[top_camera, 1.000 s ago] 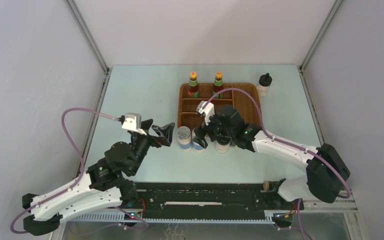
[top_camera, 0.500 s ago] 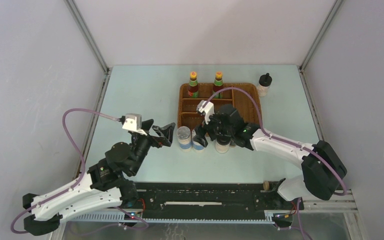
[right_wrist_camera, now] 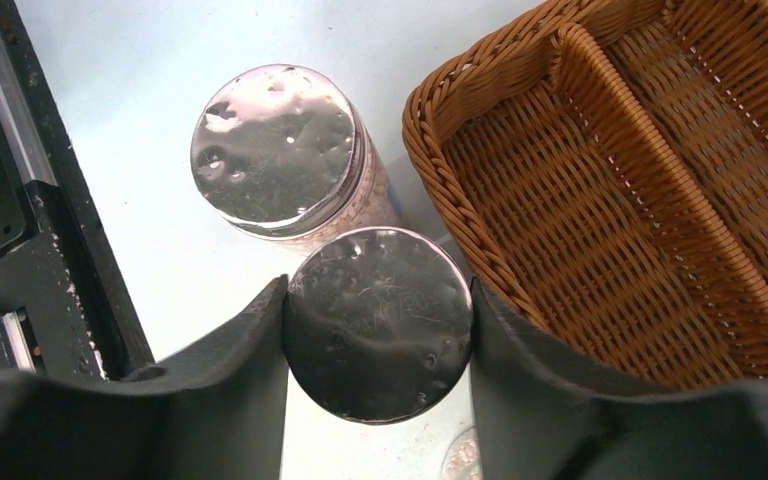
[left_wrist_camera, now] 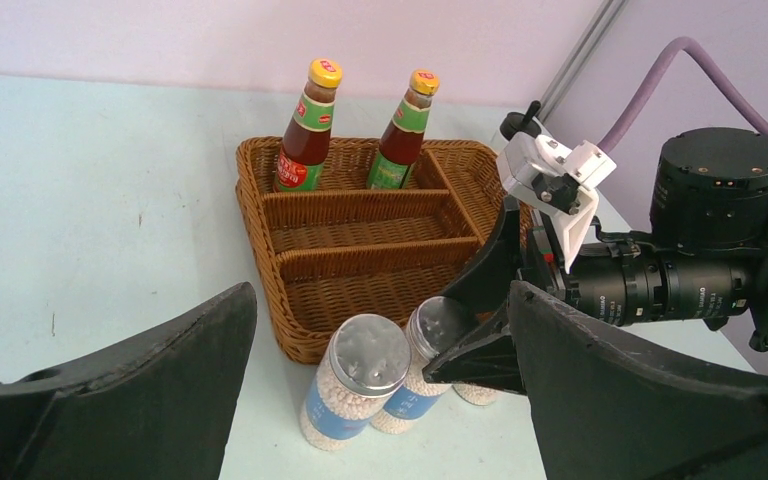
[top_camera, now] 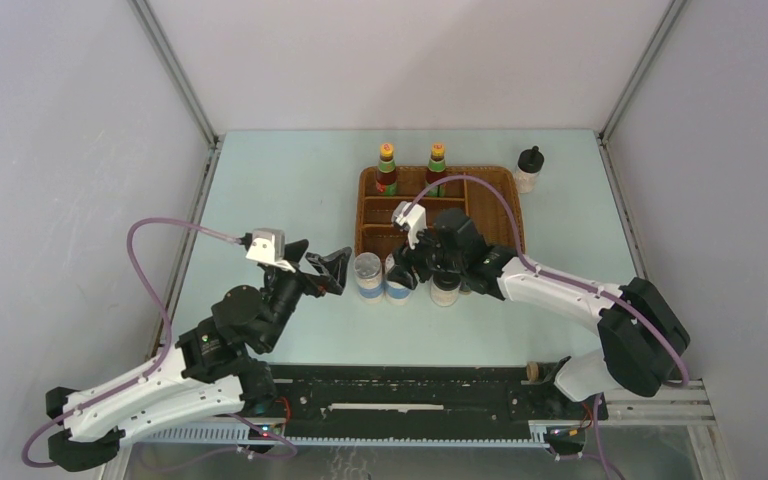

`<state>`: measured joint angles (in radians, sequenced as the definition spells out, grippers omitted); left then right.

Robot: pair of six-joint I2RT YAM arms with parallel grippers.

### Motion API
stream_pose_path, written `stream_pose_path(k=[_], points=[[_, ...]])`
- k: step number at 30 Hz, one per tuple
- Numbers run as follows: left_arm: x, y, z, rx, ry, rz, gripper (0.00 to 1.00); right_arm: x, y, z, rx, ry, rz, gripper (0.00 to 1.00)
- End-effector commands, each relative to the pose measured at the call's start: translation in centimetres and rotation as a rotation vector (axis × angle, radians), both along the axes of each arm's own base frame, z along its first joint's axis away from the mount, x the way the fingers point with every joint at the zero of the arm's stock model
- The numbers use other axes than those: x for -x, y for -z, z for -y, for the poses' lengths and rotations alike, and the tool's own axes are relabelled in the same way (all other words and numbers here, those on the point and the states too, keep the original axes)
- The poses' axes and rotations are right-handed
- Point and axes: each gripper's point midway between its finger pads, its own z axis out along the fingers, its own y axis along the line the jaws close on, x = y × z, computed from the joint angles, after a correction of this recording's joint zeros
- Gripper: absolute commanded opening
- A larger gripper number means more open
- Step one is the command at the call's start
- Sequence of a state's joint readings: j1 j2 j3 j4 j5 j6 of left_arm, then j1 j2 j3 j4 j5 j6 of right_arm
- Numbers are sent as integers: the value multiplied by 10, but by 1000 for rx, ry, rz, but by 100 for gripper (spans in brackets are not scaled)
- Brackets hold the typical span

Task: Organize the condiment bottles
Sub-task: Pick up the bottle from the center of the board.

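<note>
Right wrist view gives us the clearest read: the right tool [right_wrist_camera: 378, 300] is clenched on the held shaker [right_wrist_camera: 378, 335], with one dark finger pressed to each side of its silver top. That shaker stands on the counter [right_wrist_camera: 160, 60] just outside the near left corner of the wicker tray [right_wrist_camera: 430, 130]. The second shaker [right_wrist_camera: 278, 150] stands right beside it, a little farther from the tray; we cannot tell whether the two touch. The left tool [left_wrist_camera: 380, 300] is released, its fingers spread wide with nothing between them, hovering beyond the shakers on the side away from the tray. The sauce bottles [left_wrist_camera: 306, 135] stand upright in the tray's far compartments, and a white black-capped bottle [top_camera: 529, 170] stands off the tray's far right corner.

We judge the held shaker to be rigid and fairly weighty for its size, since the left wrist view shows pale grains filling its clear body almost to the cap. The wall looks hard and should not give under the fingers. We cannot say whether it is glass or plastic, so we would treat it as breakable. The polished round top is the slippery part: fingers meet it only along narrow lines, so the shaker could swivel or slide out. A hold lower down, on the labelled body under the cap, seems surer to us if the fingers can get past the neighbour. A straight lift should spare the second shaker and the tray's rim.
</note>
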<state>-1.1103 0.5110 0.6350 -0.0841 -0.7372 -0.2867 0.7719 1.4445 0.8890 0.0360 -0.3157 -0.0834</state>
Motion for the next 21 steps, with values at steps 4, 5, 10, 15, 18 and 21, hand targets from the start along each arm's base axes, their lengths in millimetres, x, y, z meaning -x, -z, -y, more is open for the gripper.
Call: stream_pose_path(k=[4, 5, 10, 15, 18, 21], points=[[1, 0, 1, 5, 7, 14, 100, -7, -6, 4, -6, 35, 17, 24], [1, 0, 1, 6, 7, 14, 100, -7, -7, 4, -8, 37, 19, 17], [1, -1, -1, 12, 5, 16, 100, -5, -16, 6, -16, 43, 33, 0], [1, 2, -1, 17, 5, 11, 100, 0, -25, 7, -24, 36, 53, 0], [2, 3, -1, 19, 6, 8, 100, 3, -35, 8, -36, 34, 73, 0], [2, 3, -1, 25, 3, 6, 100, 9, -43, 8, -26, 24, 74, 0]])
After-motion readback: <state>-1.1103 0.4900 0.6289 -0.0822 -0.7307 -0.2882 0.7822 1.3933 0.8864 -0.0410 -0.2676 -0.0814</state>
